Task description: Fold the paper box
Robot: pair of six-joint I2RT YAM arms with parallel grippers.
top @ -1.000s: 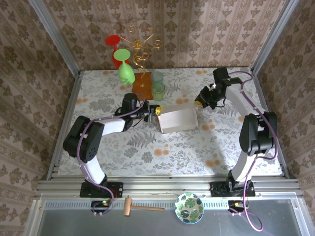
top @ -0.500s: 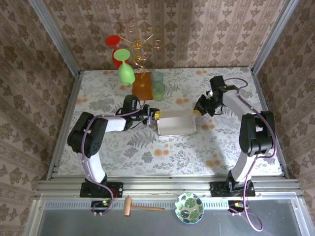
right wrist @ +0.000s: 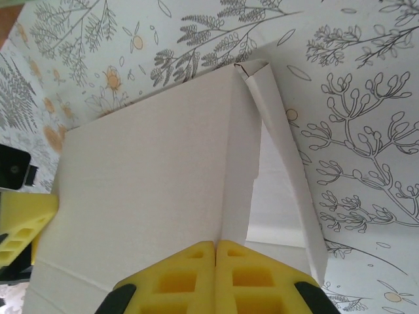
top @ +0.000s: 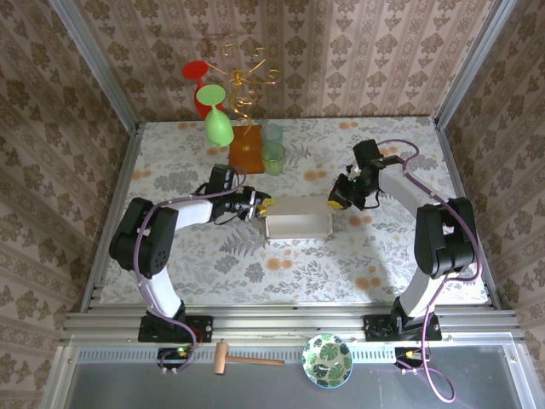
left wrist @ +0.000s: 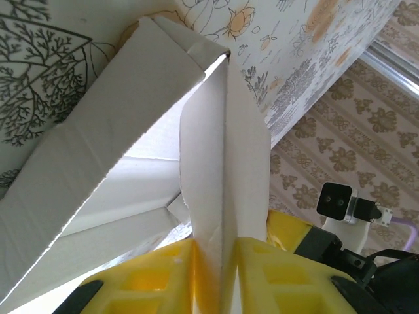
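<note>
The paper box is lying mid-table. At its 9 o'clock end the left gripper is pinching an upright flap between its fingers. At 2 o'clock the right gripper, fingers closed together on nothing, is leaning against the big panel. For a clean fold (my judgement), the right should be pushing along the crease while the left is steadying the flap gently.

The whole surface is taken in from high above and behind the arm bases, looking down and away. Each wrist view is taken from just behind its own hand and directed forward along it, at very close range: the left hand and the right hand. The paper box, ahead of both hands, is shared by all three views.
</note>
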